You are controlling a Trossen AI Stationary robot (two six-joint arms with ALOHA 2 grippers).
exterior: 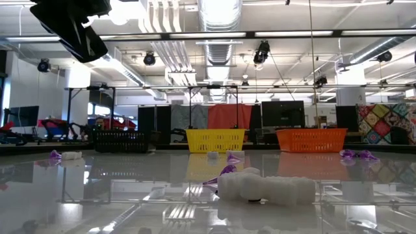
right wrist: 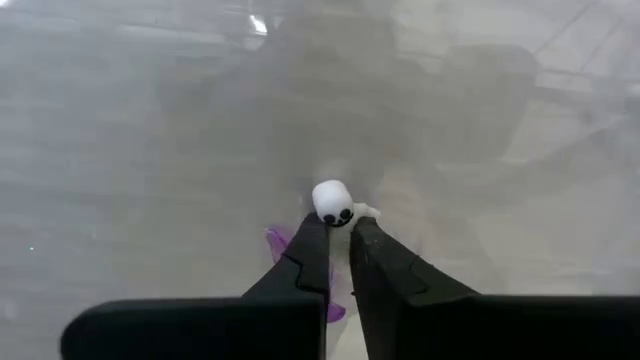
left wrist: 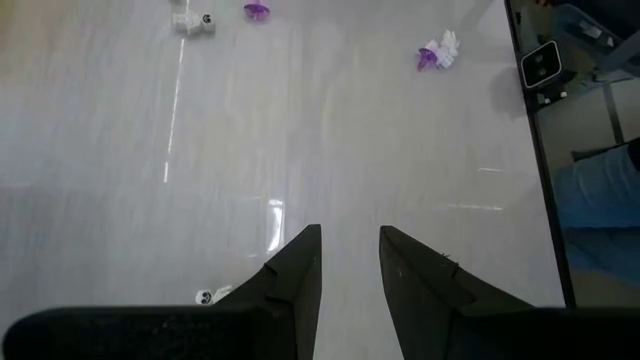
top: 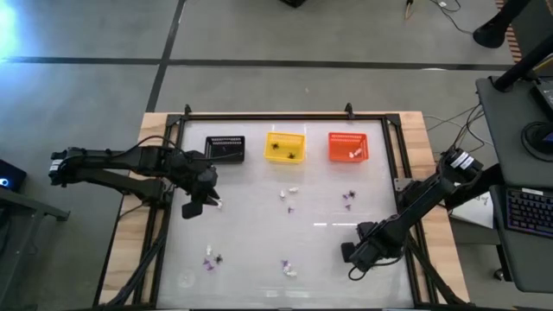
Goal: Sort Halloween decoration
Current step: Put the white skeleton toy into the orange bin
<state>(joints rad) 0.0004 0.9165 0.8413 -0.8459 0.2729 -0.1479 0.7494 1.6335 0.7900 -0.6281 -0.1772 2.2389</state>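
A white trinket with a purple piece beside it lies nearest the low camera, lower centre. At the high view's lower right, the right gripper is shut next to a tiny white skull-faced trinket. The left gripper, mid-left, stands parted and empty. Other trinkets are scattered below the black basket, yellow basket and orange basket.

The left gripper hovers over the pale table, fingers parted. A small white trinket lies beside one finger; purple trinkets and white ones lie farther off.
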